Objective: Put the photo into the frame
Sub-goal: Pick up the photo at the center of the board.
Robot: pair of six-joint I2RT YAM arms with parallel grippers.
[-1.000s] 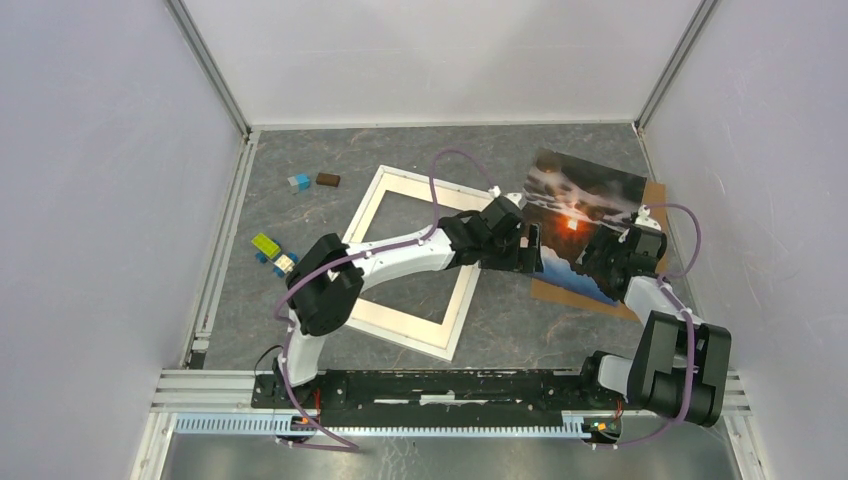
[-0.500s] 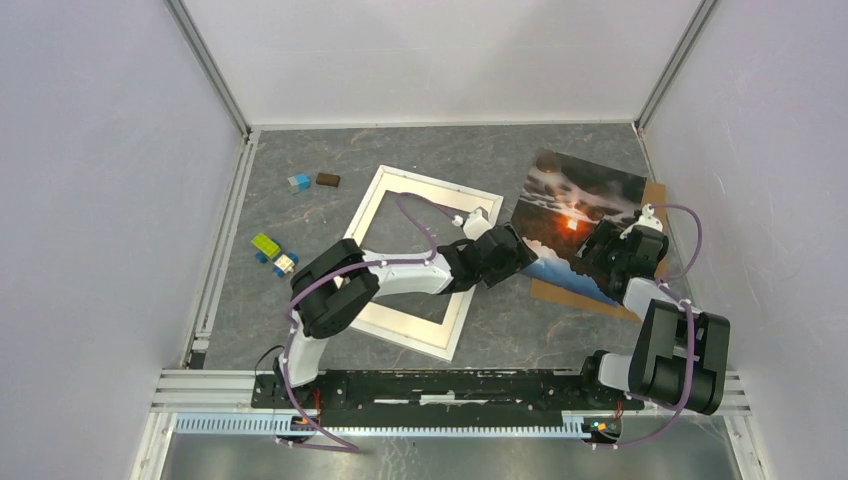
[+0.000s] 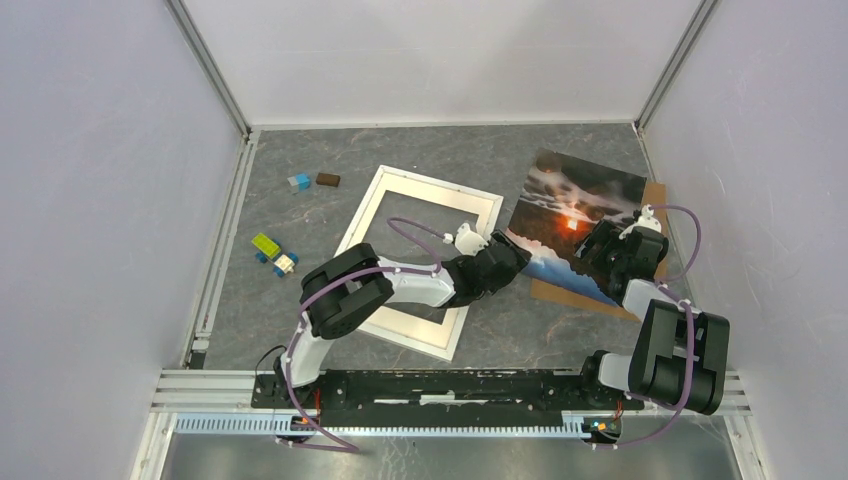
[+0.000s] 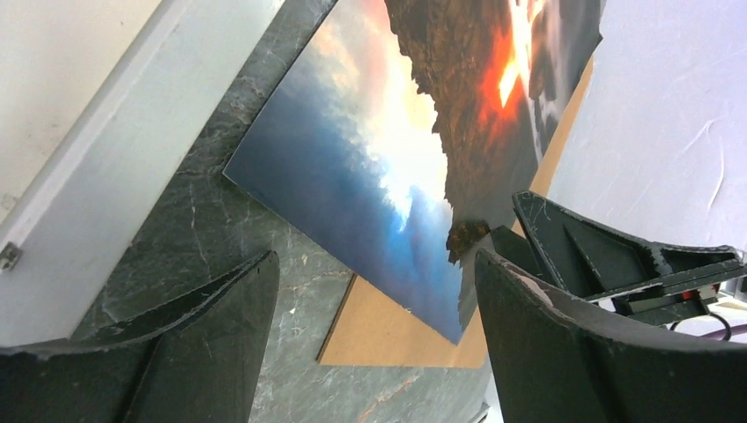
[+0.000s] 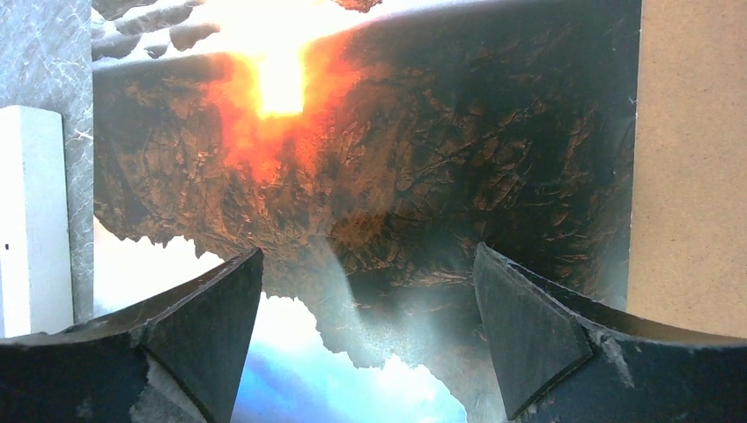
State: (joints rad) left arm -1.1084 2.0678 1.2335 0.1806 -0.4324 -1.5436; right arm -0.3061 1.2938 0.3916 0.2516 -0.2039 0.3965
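Robot lab cell, white walls [image 3: 430, 60], alu rail [image 3: 200, 385]

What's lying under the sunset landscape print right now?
A flat brown backing board, showing only past the print's right and near edges. Whatever lies beneath the middle is covered.

1. Top view: bright, even light from above, with only faint, soft shadows on the counter [image 3: 520, 330].
2. The photo [image 3: 570, 200] shows a pale sheen on its glossy surface there.
3. Left wrist view: the left fingers [image 4: 203, 352] are dark and slightly soft — the wall [image 4: 669, 132] behind is washed out.
4. Right wrist view: a hazy reflection crosses the photo, its orange glow burns to white, and the right fingers [image 5: 533, 339] blur at their edges.
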